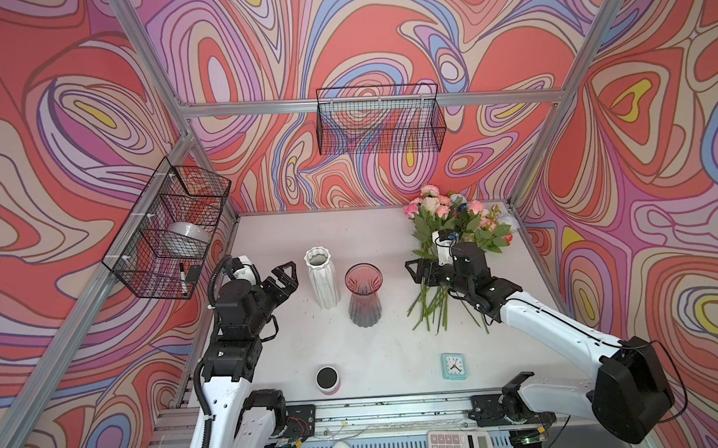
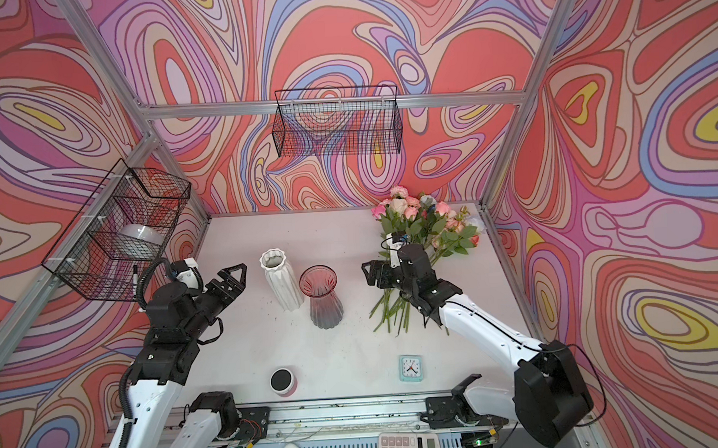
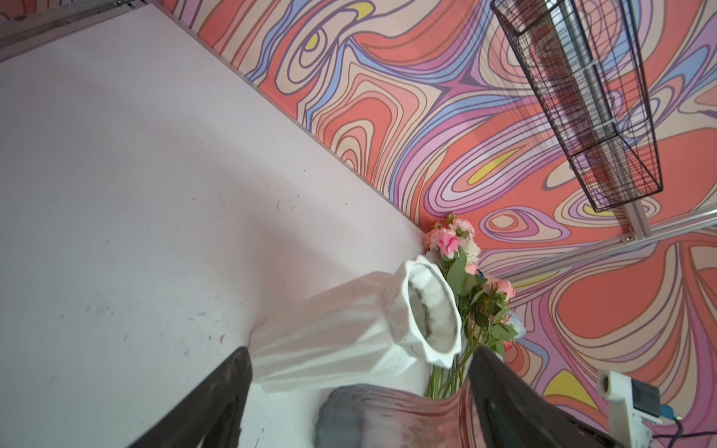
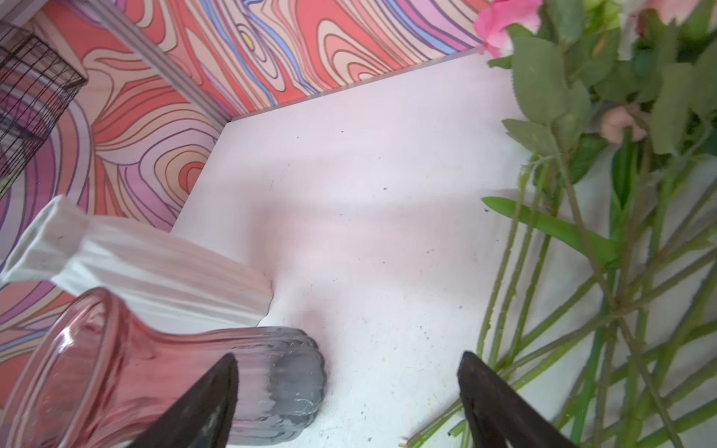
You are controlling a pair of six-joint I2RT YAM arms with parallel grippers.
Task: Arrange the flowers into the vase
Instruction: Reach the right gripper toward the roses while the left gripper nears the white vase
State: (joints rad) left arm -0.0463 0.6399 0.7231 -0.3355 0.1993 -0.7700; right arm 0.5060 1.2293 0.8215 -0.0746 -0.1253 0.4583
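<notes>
The flowers (image 1: 453,225) (image 2: 426,222) lie in a bunch at the table's back right, pink, peach and cream heads toward the wall, green stems (image 1: 429,309) (image 4: 605,310) fanned toward the front. Two vases stand mid-table: a white ribbed vase (image 1: 322,282) (image 2: 282,284) (image 3: 349,329) and a pink-to-grey glass vase (image 1: 364,295) (image 2: 324,297) (image 4: 116,368). My right gripper (image 1: 413,272) (image 2: 367,272) (image 4: 349,355) hangs open and empty over the stems, pointing at the glass vase. My left gripper (image 1: 286,276) (image 2: 232,276) (image 3: 361,351) is open and empty, just left of the white vase.
A black-topped round speaker (image 1: 328,378) and a teal clock (image 1: 454,366) sit near the front edge. A calculator (image 1: 458,445) lies below the rail. Wire baskets hang on the back wall (image 1: 380,120) and the left wall (image 1: 170,229).
</notes>
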